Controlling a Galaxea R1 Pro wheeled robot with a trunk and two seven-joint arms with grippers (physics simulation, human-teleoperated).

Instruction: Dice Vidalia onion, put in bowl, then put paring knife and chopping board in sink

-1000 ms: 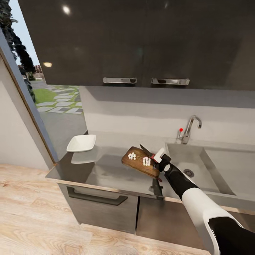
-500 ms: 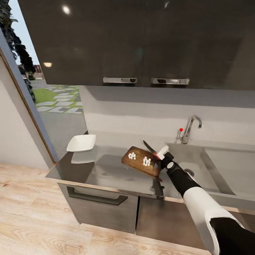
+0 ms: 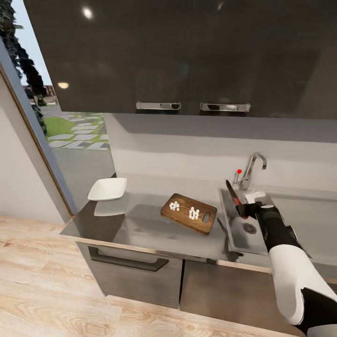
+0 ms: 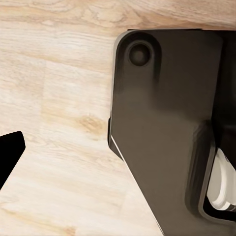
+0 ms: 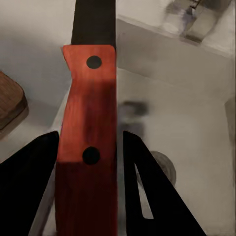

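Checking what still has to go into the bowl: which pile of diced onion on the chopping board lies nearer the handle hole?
The right-hand pile of diced onion, beside the oval handle hole; the other pile lies toward the chopping board's far end.

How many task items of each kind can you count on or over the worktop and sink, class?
Chopping board: 1
Paring knife, held in the right tool over the sink: 1
Bowl: 1
Clusters of diced onion on the board: 2
Total: 5

Dark glossy wall cabinets (image 3: 187, 56) with two chrome handles (image 3: 158, 106) hang above; light wooden plank floor (image 3: 42, 281) lies near left.
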